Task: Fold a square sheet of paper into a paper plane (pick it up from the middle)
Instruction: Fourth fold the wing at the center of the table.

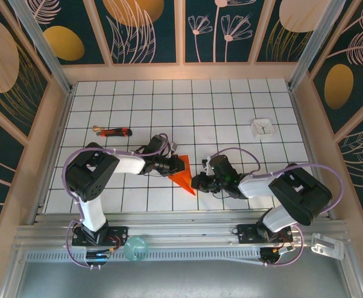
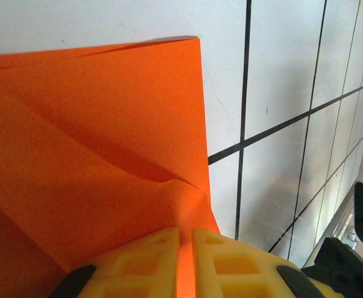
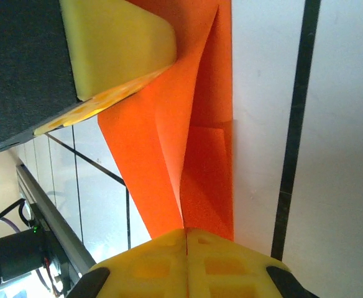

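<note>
- The left fingers (image 1: 173,166) are pinched almost together on the orange paper (image 1: 183,175); in the left wrist view a thin sliver of orange shows between them
- The right fingers (image 1: 196,182) are pressed fully together, and in the right wrist view a narrow end of the paper runs into their seam
- The paper is partly folded and sits near the middle of the desk (image 1: 231,112), a little toward the near side, between the two arms; from above it reads as a triangle with one tip toward the near right
- In the left wrist view its long straight edge lies on the white surface just short of a black grid line, and a diagonal crease ends in a small buckle right ahead of the fingers
- In the right wrist view one flap stands up along a crease while the layer under it lies flat, its straight edge parallel to a grid line and apart from it
- The far half of the desk is open: the red-and-black stick tool (image 1: 114,131) lies at the far left and the small white square object (image 1: 263,128) at the far right, both well apart from the paper
- Side walls close in the desk on the left and right
</note>
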You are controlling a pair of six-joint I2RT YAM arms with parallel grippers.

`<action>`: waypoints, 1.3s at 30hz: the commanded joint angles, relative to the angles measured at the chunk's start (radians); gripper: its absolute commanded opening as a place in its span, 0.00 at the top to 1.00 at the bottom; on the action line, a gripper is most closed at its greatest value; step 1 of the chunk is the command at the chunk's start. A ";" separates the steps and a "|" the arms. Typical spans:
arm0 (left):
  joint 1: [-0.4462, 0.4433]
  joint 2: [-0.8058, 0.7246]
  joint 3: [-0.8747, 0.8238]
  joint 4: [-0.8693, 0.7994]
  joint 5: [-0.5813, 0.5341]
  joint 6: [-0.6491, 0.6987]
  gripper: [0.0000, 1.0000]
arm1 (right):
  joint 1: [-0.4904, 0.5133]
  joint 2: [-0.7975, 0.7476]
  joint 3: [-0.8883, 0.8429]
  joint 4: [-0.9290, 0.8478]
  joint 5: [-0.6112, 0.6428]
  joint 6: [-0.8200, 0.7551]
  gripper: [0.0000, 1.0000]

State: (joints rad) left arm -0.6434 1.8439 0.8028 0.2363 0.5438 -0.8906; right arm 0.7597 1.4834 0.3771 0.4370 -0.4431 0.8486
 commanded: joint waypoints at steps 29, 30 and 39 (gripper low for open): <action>0.003 0.044 -0.059 -0.097 -0.056 0.035 0.85 | 0.034 -0.074 -0.039 -0.058 0.027 -0.007 0.87; 0.003 0.044 -0.059 -0.098 -0.056 0.036 0.85 | 0.039 -0.075 -0.041 -0.062 0.031 -0.008 0.87; 0.004 0.043 -0.056 -0.102 -0.056 0.037 0.85 | 0.056 -0.071 -0.048 -0.074 0.057 -0.013 0.90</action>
State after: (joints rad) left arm -0.6434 1.8420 0.7898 0.2588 0.5468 -0.8898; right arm 0.8055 1.4246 0.3439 0.3843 -0.4095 0.8444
